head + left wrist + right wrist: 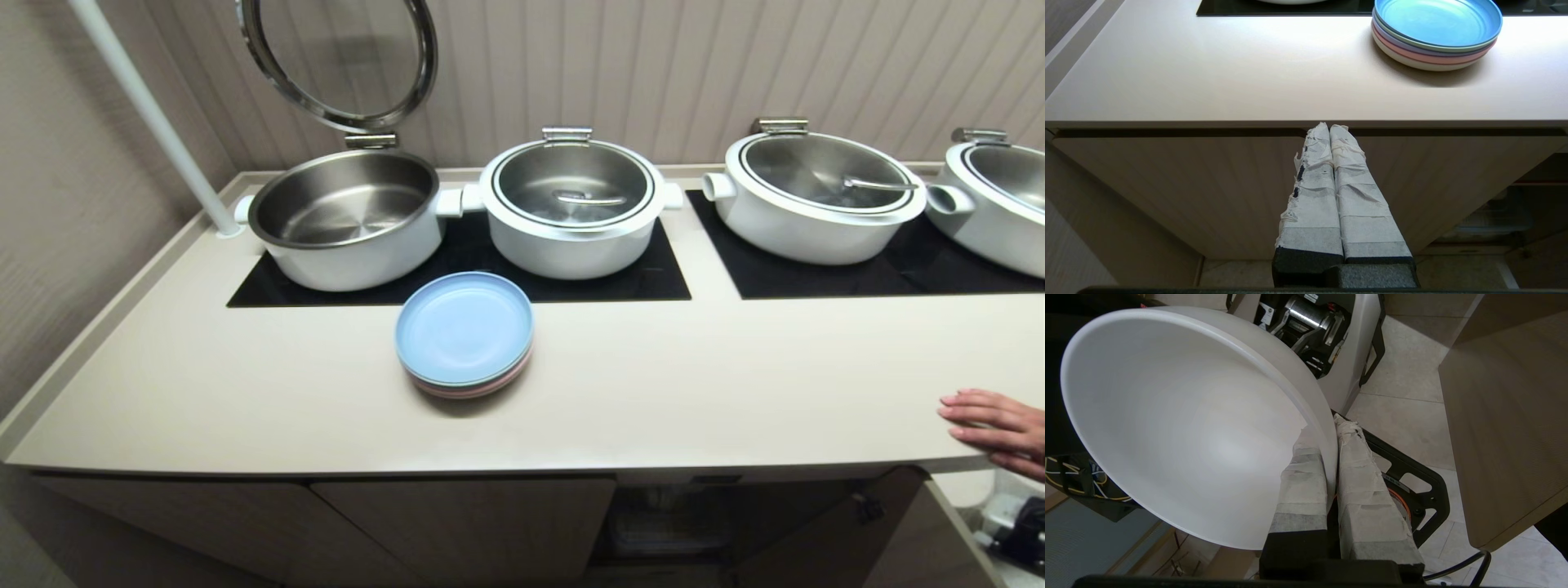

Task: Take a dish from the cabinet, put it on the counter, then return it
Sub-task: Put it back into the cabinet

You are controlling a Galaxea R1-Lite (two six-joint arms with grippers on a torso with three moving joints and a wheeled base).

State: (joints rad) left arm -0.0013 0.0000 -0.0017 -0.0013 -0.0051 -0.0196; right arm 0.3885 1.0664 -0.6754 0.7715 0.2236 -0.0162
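White round ceramic bowl fills the frame's left, its rim pinched by our right gripper; we should lift it level onto the beige counter.

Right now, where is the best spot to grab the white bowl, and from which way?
By its rim, coming in edge-on, one finger inside and one outside. The wall of the white bowl is thin there, so it fits between the taped fingers, while its round body looks too wide to grasp. The right gripper is shut on the rim just so. The left gripper is parked, shut, before the cabinet.
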